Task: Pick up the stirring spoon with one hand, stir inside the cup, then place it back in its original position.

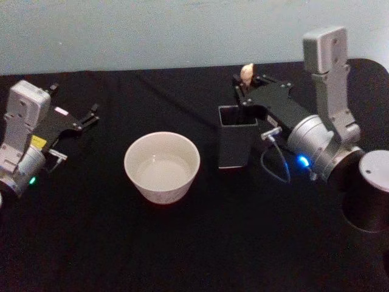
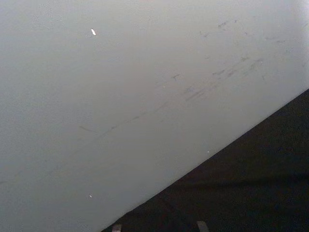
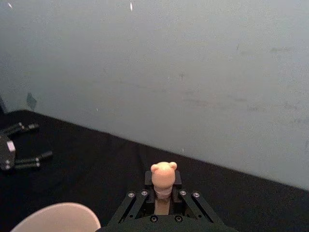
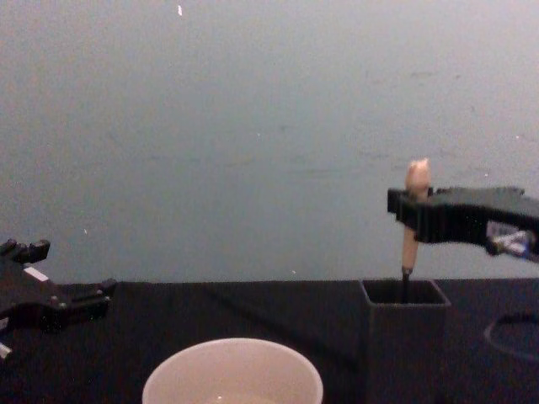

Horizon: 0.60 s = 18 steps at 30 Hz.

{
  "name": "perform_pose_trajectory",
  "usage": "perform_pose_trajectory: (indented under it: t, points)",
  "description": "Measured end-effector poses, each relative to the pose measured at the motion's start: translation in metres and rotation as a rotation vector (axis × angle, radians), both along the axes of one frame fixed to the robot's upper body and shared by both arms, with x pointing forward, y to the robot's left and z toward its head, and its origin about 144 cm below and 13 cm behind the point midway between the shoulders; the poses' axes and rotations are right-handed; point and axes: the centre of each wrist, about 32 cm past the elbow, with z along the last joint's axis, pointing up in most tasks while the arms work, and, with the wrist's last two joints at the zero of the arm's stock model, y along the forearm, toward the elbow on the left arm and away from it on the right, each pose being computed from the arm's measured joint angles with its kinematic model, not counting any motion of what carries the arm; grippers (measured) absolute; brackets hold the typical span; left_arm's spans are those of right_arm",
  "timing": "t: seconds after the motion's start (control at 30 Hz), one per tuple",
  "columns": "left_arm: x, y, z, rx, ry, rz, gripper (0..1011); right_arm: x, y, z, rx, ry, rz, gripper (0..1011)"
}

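The stirring spoon (image 4: 410, 220) stands upright with its dark stem dipping into the dark grey square holder (image 1: 236, 143), its original position; the bowl is hidden inside. My right gripper (image 1: 245, 92) is shut on the cream handle just under the bear head (image 3: 164, 174), directly above the holder (image 4: 404, 332). To the left of the holder stands the off-white cup (image 1: 161, 165), wide and round, with nothing in it that I can make out. My left gripper (image 1: 92, 115) rests open at the far left of the table, away from the cup.
A black cloth (image 1: 200, 249) covers the table, and a pale wall (image 4: 253, 126) rises behind it. A blue-lit cable loops by my right wrist (image 1: 276, 164). A dark cylinder (image 1: 368, 194) sits at the right edge.
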Motion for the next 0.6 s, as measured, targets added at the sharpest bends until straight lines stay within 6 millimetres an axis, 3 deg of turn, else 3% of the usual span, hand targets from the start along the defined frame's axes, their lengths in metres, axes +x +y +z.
perform_pose_trajectory:
  t: [0.6]
  points:
    - [0.0,0.0,0.0,0.0,0.0,0.0,1002,0.011,0.013,-0.023,-0.068,0.082,-0.019,188]
